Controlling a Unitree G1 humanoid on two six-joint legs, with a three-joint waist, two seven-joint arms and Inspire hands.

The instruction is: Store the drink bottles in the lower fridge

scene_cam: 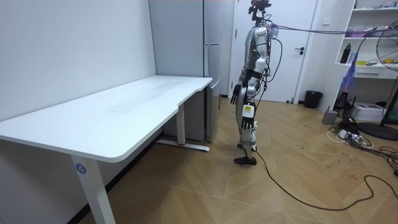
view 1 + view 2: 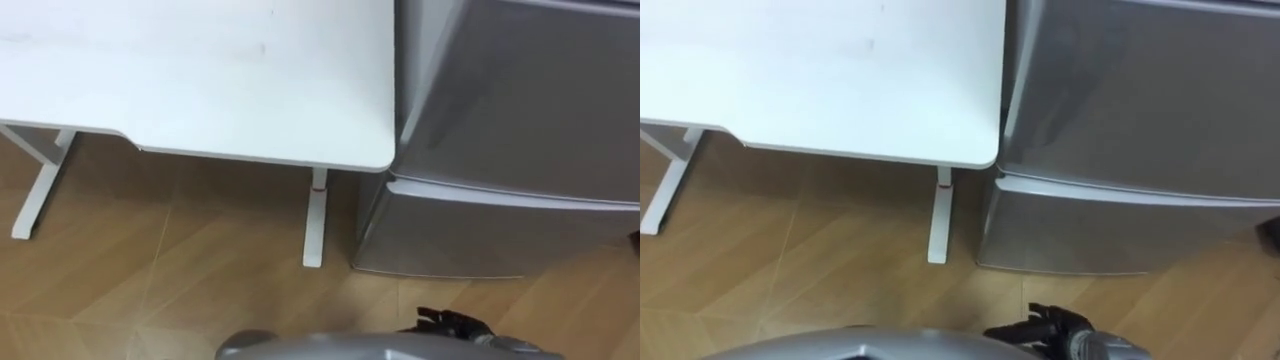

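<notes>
So the robot's standing on the wood floor (image 2: 150, 285) right where the white desk (image 2: 200, 70) ends and the grey fridge (image 2: 520, 90) begins. In the eye views the desk takes the upper left of the frame and the fridge the whole right side. The desk's corner sits just beside the fridge's side, pretty much touching it. The fridge has two doors stacked, and both look closed. The lower door (image 2: 480, 235) is at the middle right, with the seam to the upper one running across just above it. One white desk leg (image 2: 316, 225) comes down to the floor near the centre, just left of the fridge's bottom corner, and another leg (image 2: 35, 195) is over at the left edge. In the room view the robot is upright in the upper middle of the frame, with the fridge just to the room view's left of it. Its left hand (image 1: 235, 94) hangs at about hip height on the fridge side, close to the desk's far end. It's too small there to tell if the fingers are open or curled, or whether it's holding anything. As for the drinks, honestly can't tell where they are. Behind the robot is a white room door (image 1: 292, 37), with a small dark bin (image 1: 313, 98) on the floor by it. Shelves (image 1: 373, 37) and a fan (image 1: 388, 53) sit at the far right.
</notes>
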